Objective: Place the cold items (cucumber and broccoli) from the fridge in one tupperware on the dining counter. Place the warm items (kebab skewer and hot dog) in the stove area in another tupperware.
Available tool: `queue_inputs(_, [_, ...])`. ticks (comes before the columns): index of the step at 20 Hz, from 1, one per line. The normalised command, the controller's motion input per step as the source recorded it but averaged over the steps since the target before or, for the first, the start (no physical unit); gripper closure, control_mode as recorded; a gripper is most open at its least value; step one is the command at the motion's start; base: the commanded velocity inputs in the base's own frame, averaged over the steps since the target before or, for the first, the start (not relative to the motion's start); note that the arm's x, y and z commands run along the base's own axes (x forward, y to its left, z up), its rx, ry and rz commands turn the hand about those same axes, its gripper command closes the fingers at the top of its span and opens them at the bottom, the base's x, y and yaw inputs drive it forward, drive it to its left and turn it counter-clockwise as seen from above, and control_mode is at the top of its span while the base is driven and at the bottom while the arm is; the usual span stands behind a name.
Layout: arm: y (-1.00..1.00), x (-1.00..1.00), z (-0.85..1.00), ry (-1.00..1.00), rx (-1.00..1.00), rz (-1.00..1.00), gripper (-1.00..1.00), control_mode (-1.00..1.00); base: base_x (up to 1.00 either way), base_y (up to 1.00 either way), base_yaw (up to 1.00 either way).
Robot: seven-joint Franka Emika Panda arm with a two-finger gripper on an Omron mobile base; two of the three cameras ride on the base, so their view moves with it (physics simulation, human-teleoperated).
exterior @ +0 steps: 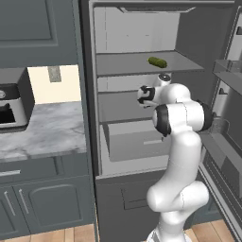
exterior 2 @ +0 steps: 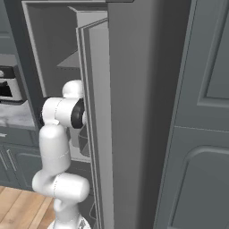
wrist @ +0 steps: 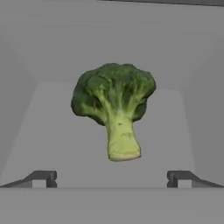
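Flat, even rendered light w/ no glare is washing all views; the open light-grey fridge interior point(exterior: 142, 71) is sitting no dimmer toward its back. Hand view is looking soft, the green broccoli head w/ pale stalk point(wrist: 114, 105) is showing slightly blurred edges & casting barely any shadow.

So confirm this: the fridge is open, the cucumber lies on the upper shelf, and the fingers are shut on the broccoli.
Not shut on it. In the hand view the fingers stand wide apart, short of the broccoli. The cucumber does lie on the open fridge's upper shelf.
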Motion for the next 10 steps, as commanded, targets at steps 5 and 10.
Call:
queue_inputs(5, [0.00, 0.19, -0.02, 0.00, 0.00, 0.00, -1.00, -1.00, 0.00, 0.00, 0.00])
queue_inputs(10, [0.00, 0.20, -0.01, 0.00, 0.00, 0.00, -1.00, -1.00, 0.00, 0.00, 0.00])
